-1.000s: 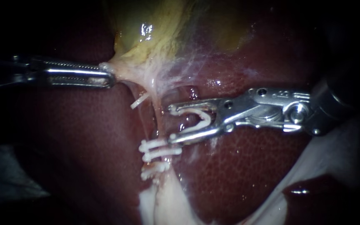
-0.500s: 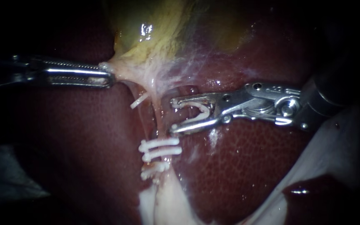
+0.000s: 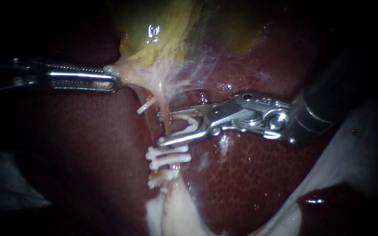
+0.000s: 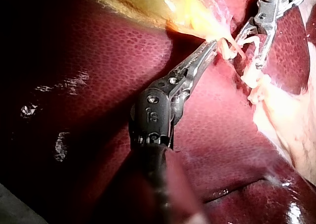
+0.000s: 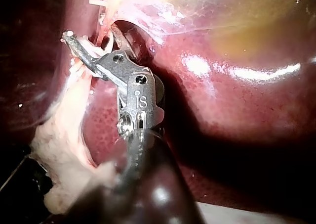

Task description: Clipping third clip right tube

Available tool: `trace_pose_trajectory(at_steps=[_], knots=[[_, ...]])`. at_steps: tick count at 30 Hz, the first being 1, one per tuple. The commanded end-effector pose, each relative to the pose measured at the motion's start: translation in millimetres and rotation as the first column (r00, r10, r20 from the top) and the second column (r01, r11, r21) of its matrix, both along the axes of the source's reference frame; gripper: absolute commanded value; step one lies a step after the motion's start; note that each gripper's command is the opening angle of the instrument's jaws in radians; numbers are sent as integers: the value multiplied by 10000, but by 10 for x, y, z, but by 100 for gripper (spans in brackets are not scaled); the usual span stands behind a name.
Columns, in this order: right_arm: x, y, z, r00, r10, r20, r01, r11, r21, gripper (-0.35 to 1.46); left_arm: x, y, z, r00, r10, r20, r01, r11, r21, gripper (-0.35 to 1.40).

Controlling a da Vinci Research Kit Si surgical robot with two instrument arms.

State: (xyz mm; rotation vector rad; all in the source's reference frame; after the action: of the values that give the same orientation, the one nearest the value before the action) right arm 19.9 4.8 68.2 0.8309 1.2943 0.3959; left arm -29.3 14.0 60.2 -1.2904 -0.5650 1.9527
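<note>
My left instrument [image 3: 110,79] comes in from the left, its jaws shut on pale tissue at the gallbladder's [image 3: 162,30] neck and holding it taut. My right instrument [image 3: 159,129] holds an open white clip [image 3: 190,124] between its spread jaws. One jaw lies on each side of the thin pale right tube [image 3: 166,121], just above two white clips [image 3: 168,156] that sit on it. In the left wrist view my left instrument [image 4: 217,45] grips the yellowish tissue, and the right instrument [image 4: 256,41] is just beyond it. The right wrist view shows my right instrument [image 5: 74,43] at the strand.
Dark red liver [image 3: 250,175] surrounds the site. Another white clip [image 3: 162,178] sits lower on the strand, and a loose-looking white clip end [image 3: 146,105] shows left of the tube. Pale fatty tissue [image 3: 171,214] lies below, and a white sheet [image 3: 351,166] at the lower right.
My right instrument has moved left with the clip, from beside the tube to having its jaws on both sides of it. The left instrument has held still.
</note>
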Motion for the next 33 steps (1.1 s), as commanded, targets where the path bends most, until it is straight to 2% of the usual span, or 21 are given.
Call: trace_pose_trajectory(at_steps=[1, 5, 11, 14, 17, 20, 28, 31, 33], knots=[[1, 0, -3, 10000, 17, -75, -17, 10000, 11, 50, 0, 0, 0, 10000, -5, -8, 5, 10000, 0, -35], [4, 2, -17, 9986, 233, -470, -224, 9995, 202, 50, 0, 0, 0, 10000, -4, -8, 4, 10000, 0, -35], [5, 13, -42, 9957, 463, -797, -431, 9982, 416, 48, 0, 0, 0, 10000, -5, -8, 5, 10000, 0, -35], [5, 17, -49, 9949, 557, -842, -513, 9973, 531, 44, 0, 0, 0, 10000, -5, -8, 5, 10000, 0, -35], [4, 19, -50, 9950, 720, -688, -673, 9954, 684, 39, 0, 0, 0, 10000, -5, -8, 5, 10000, 0, -35], [1, 20, -48, 9951, 843, -507, -790, 9919, 999, 31, -1, 0, 0, 10000, -7, -9, 7, 10000, 0, -35], [-3, 20, -47, 9958, 871, -266, -813, 9817, 1720, -7, -2, 0, 1, 10000, -12, -12, 12, 10000, 0, -35], [-5, 17, -45, 9962, 860, -162, -809, 9758, 2032, -35, -2, 0, 1, 10000, -13, -13, 13, 10000, 0, -35], [-7, 15, -45, 9963, 851, -110, -807, 9724, 2191, -35, -2, 1, 1, 10000, -14, -13, 14, 10000, 0, -35]])
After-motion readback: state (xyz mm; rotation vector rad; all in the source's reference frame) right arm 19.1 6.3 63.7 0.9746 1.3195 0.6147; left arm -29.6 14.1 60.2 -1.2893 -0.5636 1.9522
